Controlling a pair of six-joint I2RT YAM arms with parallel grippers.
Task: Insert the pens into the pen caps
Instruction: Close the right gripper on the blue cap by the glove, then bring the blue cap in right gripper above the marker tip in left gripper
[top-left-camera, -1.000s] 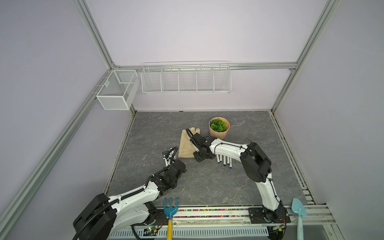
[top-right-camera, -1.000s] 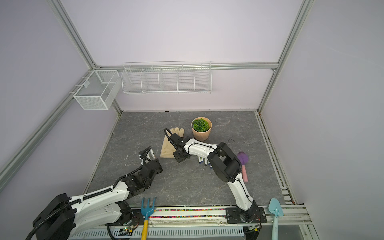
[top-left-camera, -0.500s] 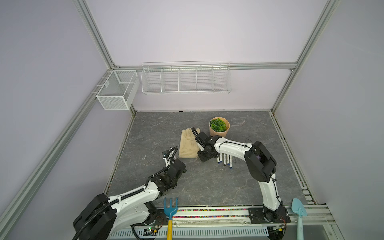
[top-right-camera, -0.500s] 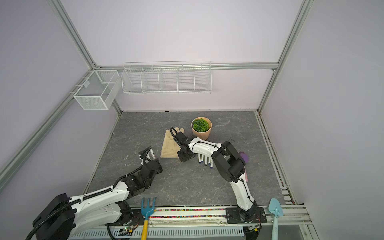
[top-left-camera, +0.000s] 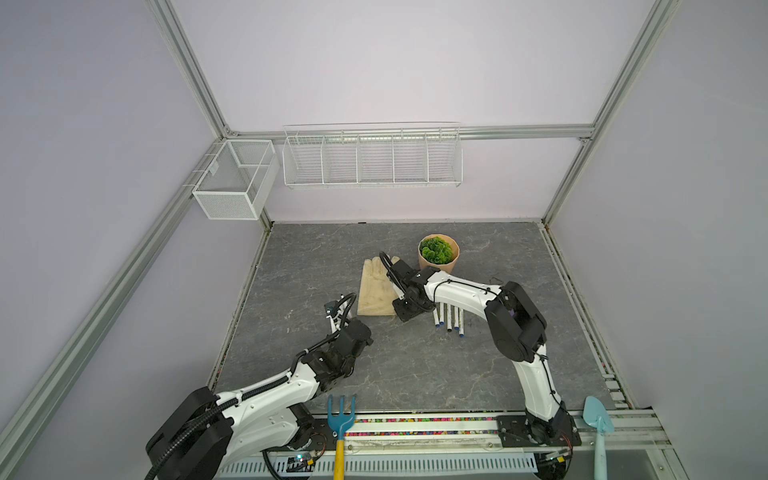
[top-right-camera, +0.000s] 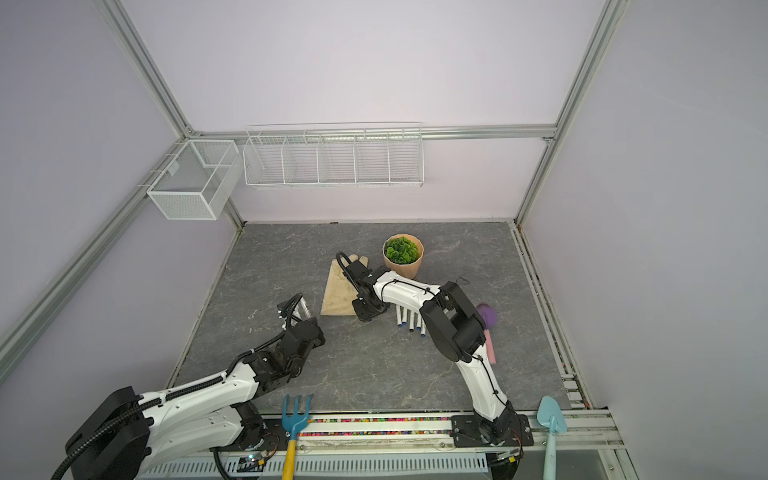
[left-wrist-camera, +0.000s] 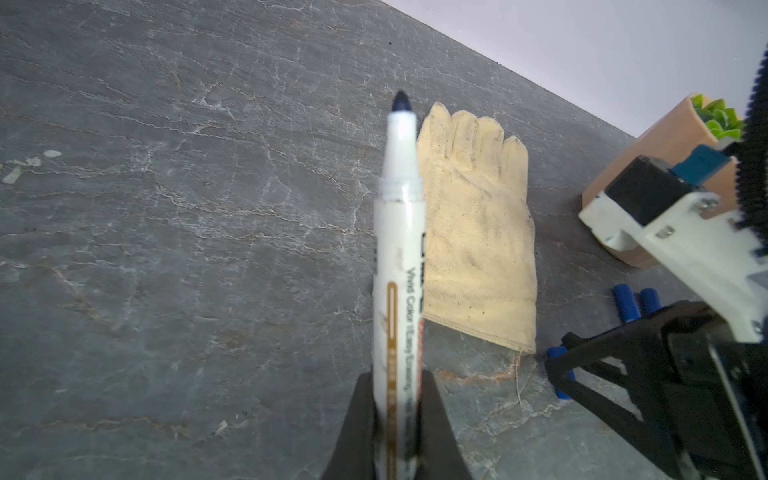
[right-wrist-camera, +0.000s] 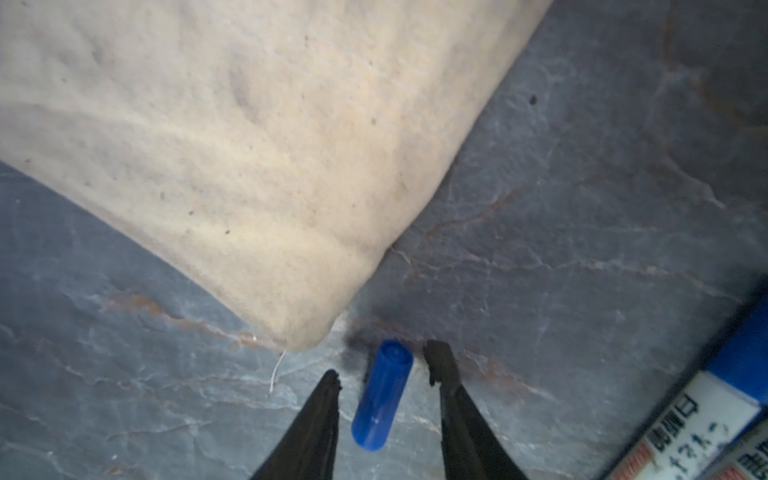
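One pen (left-wrist-camera: 399, 257) is held up off the surface, uncapped. Its white barrel has a printed label and a brown stripe, and its tapered nose ends in a dark blue tip. In both top views five white pens (top-left-camera: 449, 320) lie side by side just right of the frame's centre. Their small blue ends point toward the lower edge and their upper ends are hidden. A loose blue cap (right-wrist-camera: 380, 395), short and cylindrical, lies on its side with its closed end showing. Nearby, a capped pen (right-wrist-camera: 706, 415) shows its blue cap fitted against a white labelled barrel.
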